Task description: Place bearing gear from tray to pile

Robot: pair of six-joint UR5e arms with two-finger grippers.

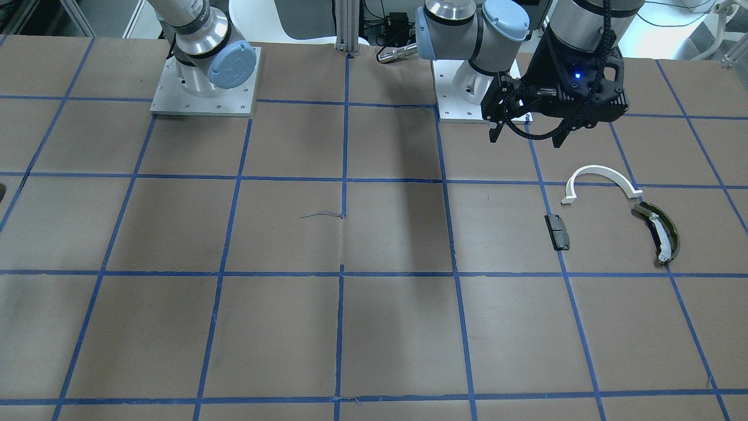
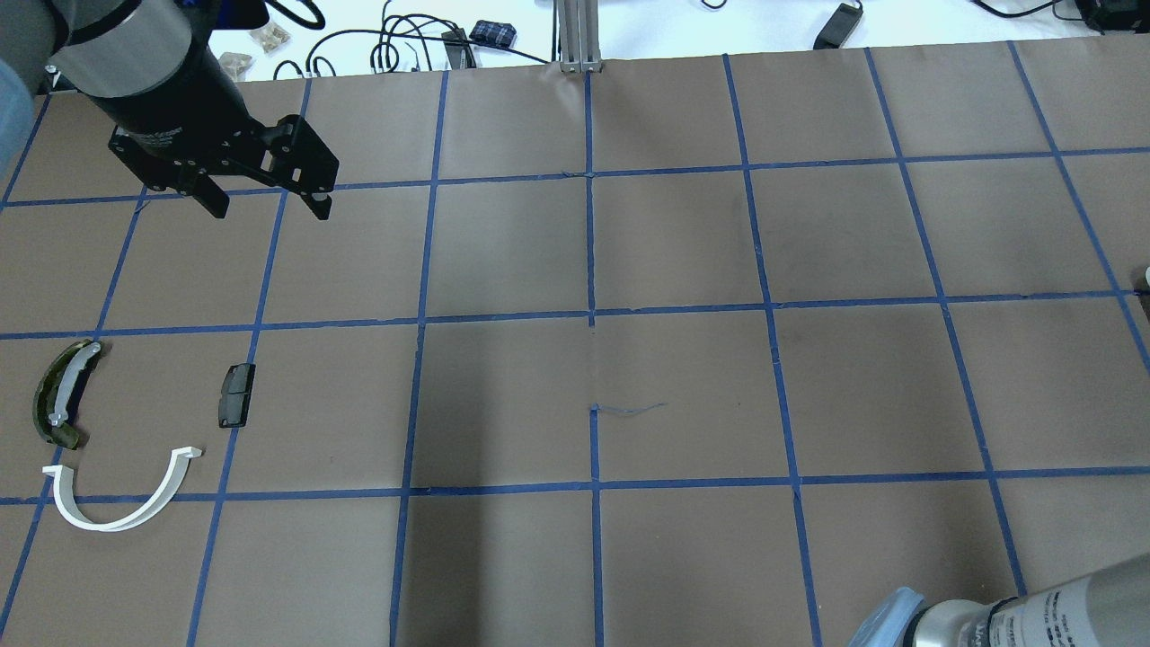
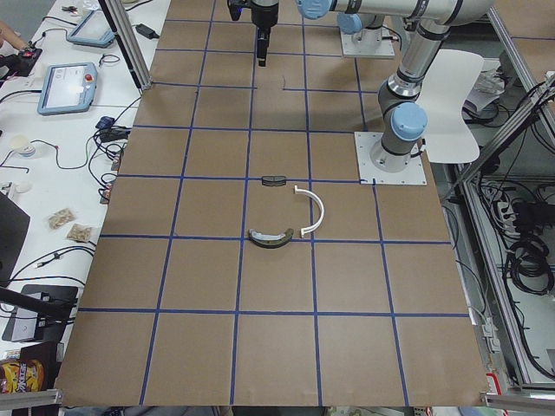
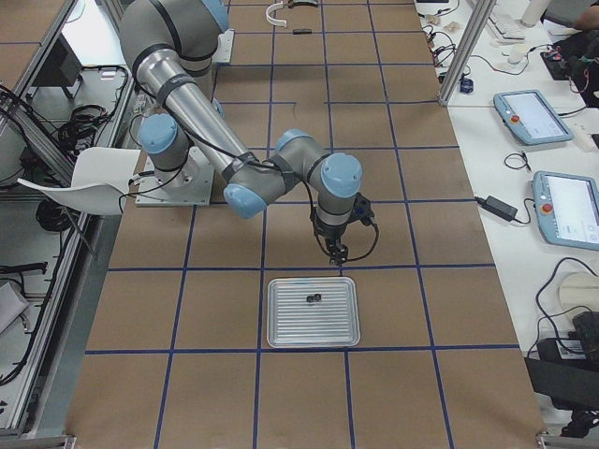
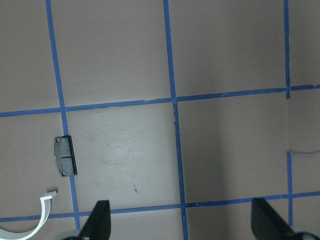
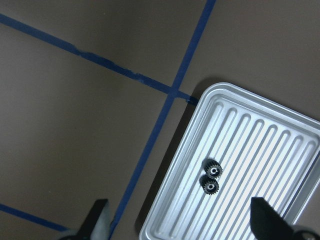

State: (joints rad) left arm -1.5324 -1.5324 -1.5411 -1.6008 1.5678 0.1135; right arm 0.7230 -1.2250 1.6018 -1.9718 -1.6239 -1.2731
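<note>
Two bearing gears (image 6: 213,171) lie in the tray (image 6: 260,145).
Brown bench (image 2: 683,243) gridded in blue tape, white desk (image 4: 473,140) alongside. The gears lie flat, bores up, touching, near the tray's middle. My right gripper (image 6: 180,220) hangs spread and empty just beside the tray. My left gripper (image 2: 269,212), also spread, and the pile (image 3: 270,237) of white arc (image 1: 599,171), dark block (image 2: 236,395) and olive piece (image 2: 58,404) are well apart from it.

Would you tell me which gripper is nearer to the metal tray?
Right. The right gripper hovers just beside the tray; the left gripper hangs far off, near the white half-ring.
</note>
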